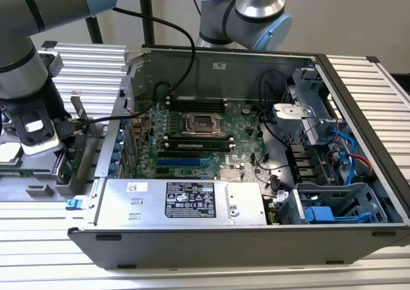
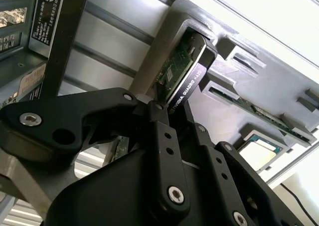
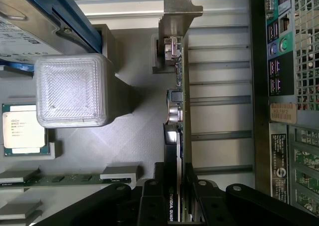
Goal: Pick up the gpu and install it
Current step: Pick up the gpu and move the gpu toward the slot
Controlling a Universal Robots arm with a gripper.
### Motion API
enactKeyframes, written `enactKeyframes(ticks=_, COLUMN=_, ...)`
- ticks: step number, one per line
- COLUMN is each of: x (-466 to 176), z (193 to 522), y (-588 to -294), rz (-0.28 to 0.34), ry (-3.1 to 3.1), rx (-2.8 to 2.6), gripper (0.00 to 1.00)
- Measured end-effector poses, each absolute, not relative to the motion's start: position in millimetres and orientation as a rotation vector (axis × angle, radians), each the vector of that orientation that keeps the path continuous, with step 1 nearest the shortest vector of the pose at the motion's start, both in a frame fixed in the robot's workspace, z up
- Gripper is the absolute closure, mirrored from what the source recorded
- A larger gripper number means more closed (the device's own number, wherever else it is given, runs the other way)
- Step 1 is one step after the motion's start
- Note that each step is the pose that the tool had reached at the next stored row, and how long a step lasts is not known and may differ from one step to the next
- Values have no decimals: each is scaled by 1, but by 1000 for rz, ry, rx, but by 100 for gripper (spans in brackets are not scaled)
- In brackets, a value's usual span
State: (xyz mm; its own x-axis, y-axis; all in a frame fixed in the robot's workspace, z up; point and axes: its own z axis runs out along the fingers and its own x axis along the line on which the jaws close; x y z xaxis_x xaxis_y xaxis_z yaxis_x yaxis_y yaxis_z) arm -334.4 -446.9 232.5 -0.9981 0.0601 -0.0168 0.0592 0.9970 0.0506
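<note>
**Black gripper (image 3: 178,188) pinching upright gpu (image 3: 180,101)**

Across the exterior view, ribbed aluminium table (image 1: 375,79) bearing an open computer case (image 1: 211,248), lid off, green motherboard (image 1: 192,143) and silver power supply (image 1: 186,203) exposed inside, drive cage (image 1: 333,207) with blue clips at the end toward the exterior view's right. At the exterior view's left, just outside the case wall, grey-and-blue robot arm (image 1: 25,47) reaching down over a grey parts holder (image 3: 134,136). Standing on edge in that holder, well apart from the motherboard: the gpu, green board on one face, black shroud on the other, silver end bracket (image 3: 177,6) at the end farthest from the gripper. In both wrist views, black fingers (image 2: 164,151) pressed tight against the two faces of the card, one per side. Beside the card on the same holder: silver hard drive (image 3: 25,31) in a blue frame, translucent white block (image 3: 72,89) next to it, then a processor chip (image 3: 22,128) lying flat in its recess, and a thin green memory stick (image 3: 65,177) held in low grey clips.
</note>
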Motion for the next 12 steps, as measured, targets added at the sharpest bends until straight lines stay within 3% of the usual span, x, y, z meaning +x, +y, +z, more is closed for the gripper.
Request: enactKeyframes(ticks=12, x=-334, z=240, y=-447, rz=78, ry=3121, rx=93, gripper=100)
